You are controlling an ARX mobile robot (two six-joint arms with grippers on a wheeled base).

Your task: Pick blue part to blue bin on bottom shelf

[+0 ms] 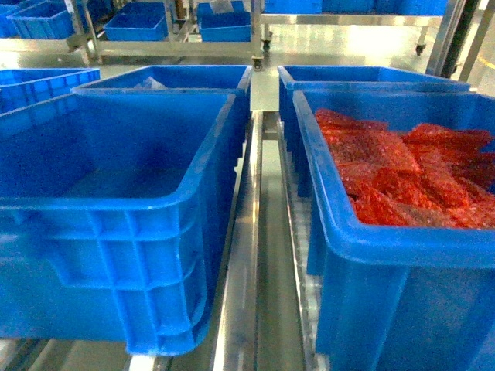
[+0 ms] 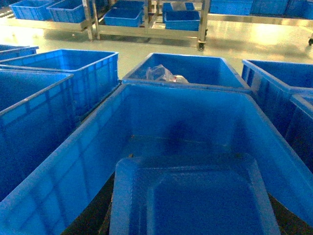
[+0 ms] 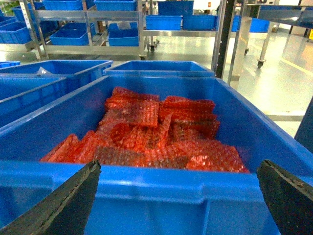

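Observation:
The blue part point(image 2: 195, 188) fills the bottom of the left wrist view, a boxy block with a raised rim. My left gripper point(image 2: 193, 220) is shut on it, with dark fingers point(image 2: 95, 215) showing at its sides. It hangs over the near end of the empty blue bin point(image 2: 186, 122), which is the large tote point(image 1: 116, 193) on the left of the head view. This bin rests on the bottom shelf's steel rails point(image 1: 246, 232). My right gripper point(image 3: 178, 196) is open, facing the near wall of the tote of red packets point(image 3: 161, 188). Neither gripper shows in the head view.
The tote of red bubble-wrap packets point(image 1: 402, 178) stands right of the rail. More blue totes sit behind point(image 1: 348, 77) and to the left point(image 1: 39, 81); one holds a clear bag point(image 2: 164, 74). Racks with bins point(image 1: 139, 23) stand across the floor.

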